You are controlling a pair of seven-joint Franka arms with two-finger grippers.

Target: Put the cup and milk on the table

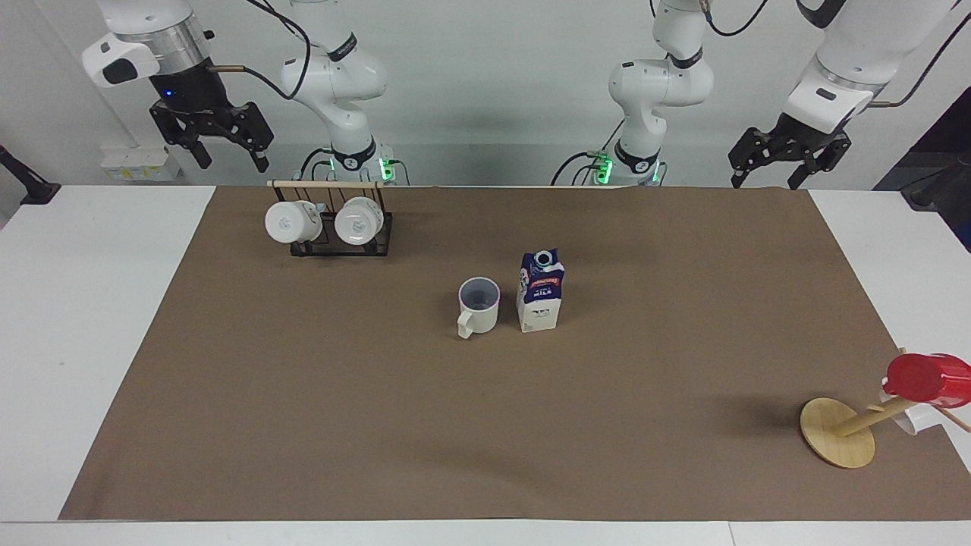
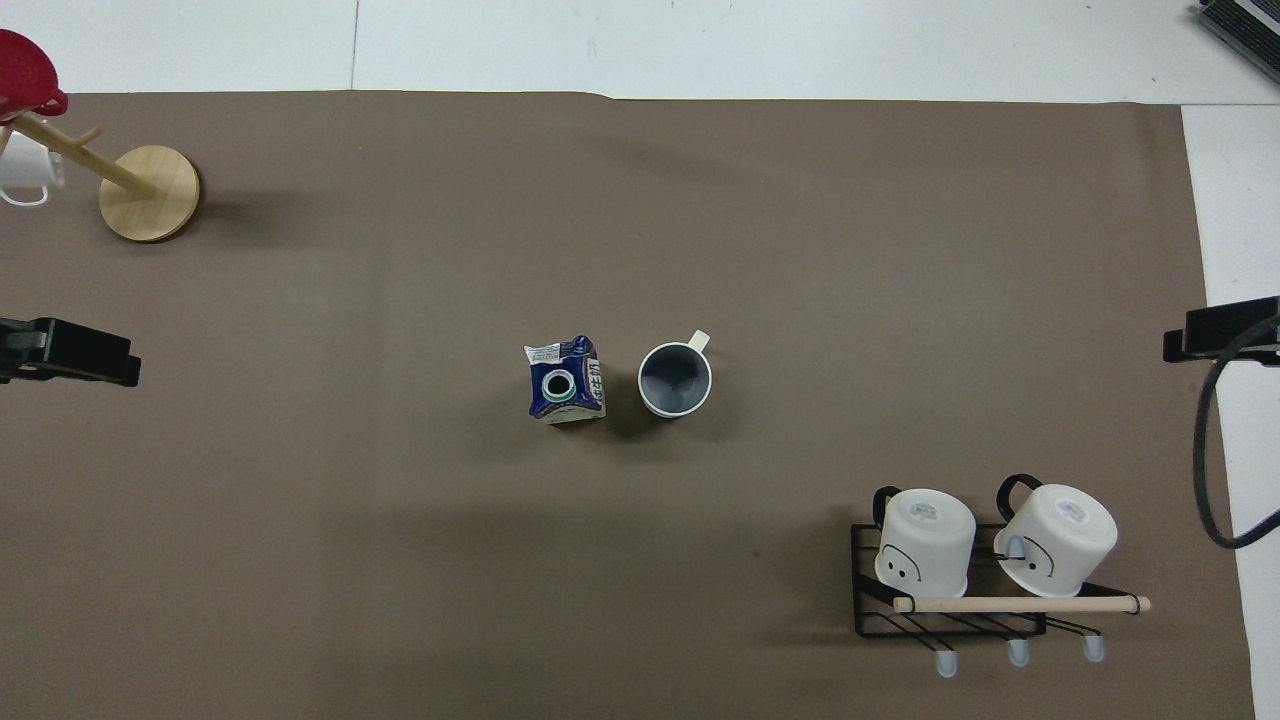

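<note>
Fingers of both grippers are spread apart and hold nothing. One is the left gripper (image 1: 784, 170), raised in the air above the tabletop about midway between the robots' edge and the far edge, at the left arm's end. Its counterpart, the right gripper (image 1: 220, 145), hangs high above the white tabletop (image 1: 83, 318) at the right arm's end, about midway between the robots' edge and the far edge.

At the middle of the brown sheet, the cup (image 1: 479, 305) stands upright, cream-coloured with a pale grey-blue inside, its loop handle pointing away from the robots. Just beside it, toward the left arm's end, the milk (image 1: 540, 291) stands upright too: a small gable-top carton with a white lower half, a dark blue top and a round white spout. A narrow gap separates the two.

Nearer the robots, toward the right arm's end, a black wire rack (image 1: 339, 241) with a wooden rail holds two white mugs (image 1: 290, 221) lying on their sides. Far from the robots, at the left arm's end, a tilted wooden stand (image 1: 838, 431) carries a red cup (image 1: 927, 379).
</note>
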